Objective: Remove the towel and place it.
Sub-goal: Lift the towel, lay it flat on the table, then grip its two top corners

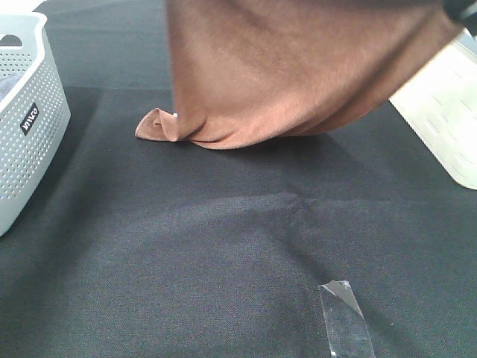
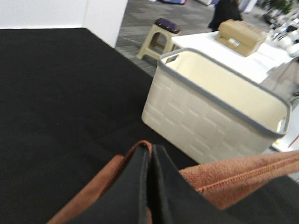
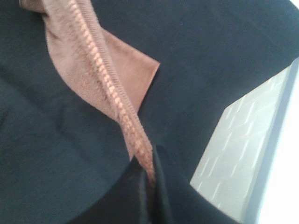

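The brown towel [image 1: 298, 67] hangs spread out above the black table, and its lower edge and a folded corner [image 1: 156, 125] rest on the cloth. My left gripper [image 2: 149, 161] is shut on one top edge of the towel [image 2: 224, 179]; it is out of the exterior high view. My right gripper [image 3: 150, 170] is shut on the towel's stitched hem [image 3: 100, 74]; a dark part of it shows at the top right corner of the exterior high view [image 1: 463, 13]. The towel's white tag is partly visible by the folded corner.
A grey perforated basket [image 1: 30, 127] stands at the left edge. A cream basket with a grey rim [image 1: 447, 112] stands at the right, also in the left wrist view [image 2: 210, 112] and right wrist view [image 3: 243, 154]. A strip of clear tape [image 1: 344, 317] lies near the front. A stool [image 2: 161, 32] stands off the table.
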Motion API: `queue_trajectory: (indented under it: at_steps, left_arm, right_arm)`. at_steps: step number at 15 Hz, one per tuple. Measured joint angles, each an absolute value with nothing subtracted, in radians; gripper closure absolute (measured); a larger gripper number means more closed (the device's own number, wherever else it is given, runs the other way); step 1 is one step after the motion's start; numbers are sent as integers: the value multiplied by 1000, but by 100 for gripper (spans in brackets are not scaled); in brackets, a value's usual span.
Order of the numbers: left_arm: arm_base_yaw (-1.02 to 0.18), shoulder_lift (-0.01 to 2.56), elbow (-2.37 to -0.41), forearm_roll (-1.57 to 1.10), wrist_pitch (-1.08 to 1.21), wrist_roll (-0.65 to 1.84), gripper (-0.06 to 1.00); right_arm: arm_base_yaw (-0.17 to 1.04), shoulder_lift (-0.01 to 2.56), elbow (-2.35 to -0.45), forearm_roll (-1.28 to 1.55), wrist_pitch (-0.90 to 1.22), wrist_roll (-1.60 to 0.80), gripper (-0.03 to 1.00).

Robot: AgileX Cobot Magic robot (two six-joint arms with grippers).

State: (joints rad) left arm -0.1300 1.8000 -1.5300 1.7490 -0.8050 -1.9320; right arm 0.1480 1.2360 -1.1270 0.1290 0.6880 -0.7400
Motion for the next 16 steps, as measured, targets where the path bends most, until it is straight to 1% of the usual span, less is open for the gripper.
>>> queue_trajectory:
  at_steps: [2,5,6,8,11,12,14,16]
  left_arm:
    - [-141,1637,-1311,1745,-760,-1890,94]
    - [-142,1435,-1095,1744,-746,-1884,94]
    - [-142,1327,-982,1744,-725,-1883,94]
    - [-142,1199,-851,1743,-702,-1896,94]
    - [-142,1022,-698,1743,-728,-1947,94]
    - [-142,968,-654,1743,-750,-1971,94]
    - [-142,867,-570,1743,-786,-2021,94]
    - [-141,783,-505,1743,-809,-2052,94]
  right_arm:
    - [148,1192,-1093,158,752,-730,97]
    - [150,1148,-1090,211,918,-738,97]
    - [150,1121,-1089,245,992,-763,97]
    - [150,1050,-1042,296,1028,-789,97]
    - [150,901,-911,334,1066,-802,97]
    - [150,853,-879,336,1112,-802,97]
    - [150,768,-852,344,1190,-803,97]
    - [150,689,-842,369,1204,-812,97]
